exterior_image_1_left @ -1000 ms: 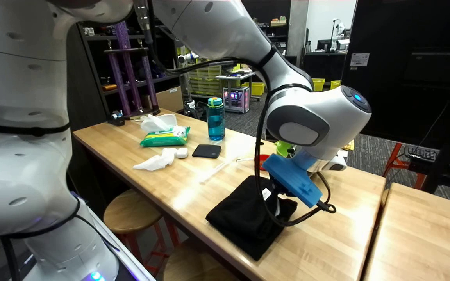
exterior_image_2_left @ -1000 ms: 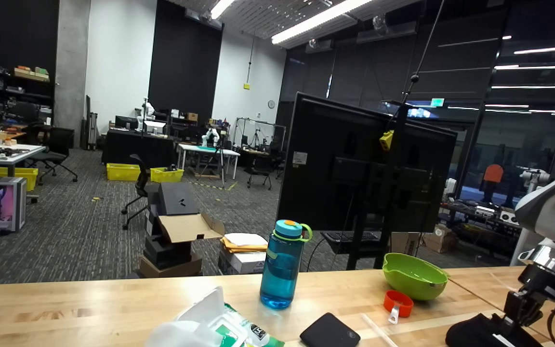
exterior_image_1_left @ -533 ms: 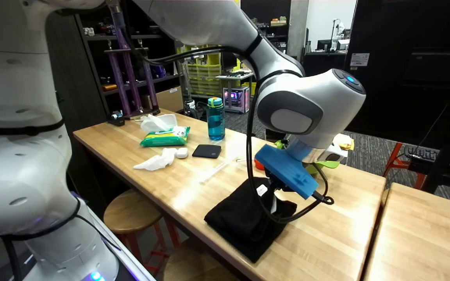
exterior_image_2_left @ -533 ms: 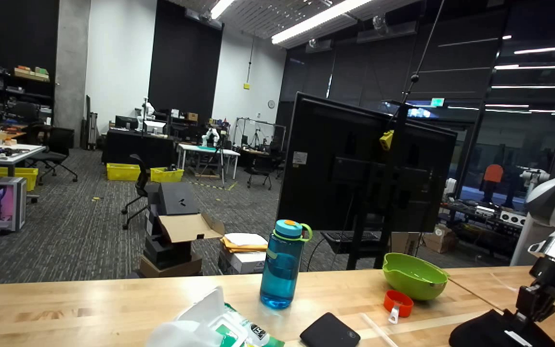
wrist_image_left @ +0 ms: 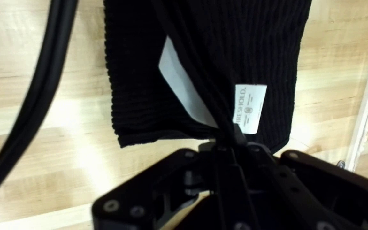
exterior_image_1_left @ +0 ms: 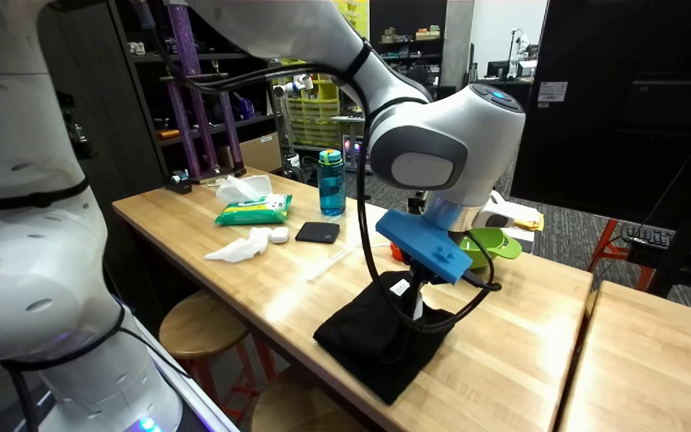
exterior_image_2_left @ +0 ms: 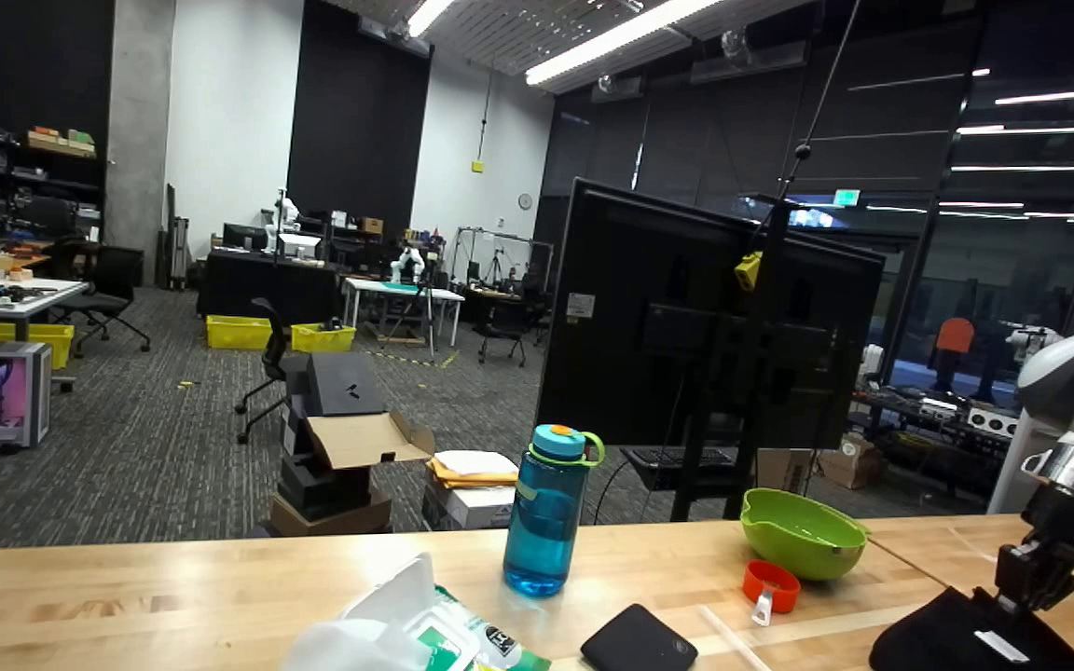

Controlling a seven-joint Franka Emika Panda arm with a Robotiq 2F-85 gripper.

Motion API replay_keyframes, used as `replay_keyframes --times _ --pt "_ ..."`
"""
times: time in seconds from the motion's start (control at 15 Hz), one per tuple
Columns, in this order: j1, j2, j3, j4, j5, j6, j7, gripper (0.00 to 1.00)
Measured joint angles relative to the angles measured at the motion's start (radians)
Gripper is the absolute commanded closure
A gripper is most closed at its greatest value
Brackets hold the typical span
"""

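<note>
A folded black ribbed cloth (exterior_image_1_left: pixel 375 348) lies on the wooden table near its front edge. My gripper (wrist_image_left: pixel 227 140) is shut on a raised fold of this cloth, which runs up between its fingertips in the wrist view. A white printed label (wrist_image_left: pixel 249 108) sits to the right of the fold, and a pale blank tag (wrist_image_left: pixel 187 91) shows to its left. In an exterior view the cloth (exterior_image_2_left: pixel 938 634) slopes up to a peak at the gripper (exterior_image_2_left: pixel 1012 604). Under the blue mount (exterior_image_1_left: pixel 423 243), the fingers are mostly hidden in an exterior view.
Behind the cloth are a green bowl (exterior_image_2_left: pixel 803 536) and a red cup (exterior_image_2_left: pixel 770 587). Farther along stand a blue bottle (exterior_image_1_left: pixel 332 186), a flat black case (exterior_image_1_left: pixel 317 233), a wipes pack (exterior_image_1_left: pixel 254 211) and crumpled tissue (exterior_image_1_left: pixel 240 247). A black cable (wrist_image_left: pixel 40 92) loops beside the gripper.
The wrist has shifted left in an exterior view and turned more upright. The gripper stands slightly higher, with the cloth's fold still in it; the cloth has barely shifted.
</note>
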Motion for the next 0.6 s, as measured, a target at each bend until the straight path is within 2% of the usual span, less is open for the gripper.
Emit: replay_keyframes --times 0.33,0.6 --pt "0.055 -0.019 0.006 -0.038 -0.031 0.062 0.078 0.99" --pt "0.093 -0.053 0.016 -0.063 -0.06 0.069 0.14 0.99"
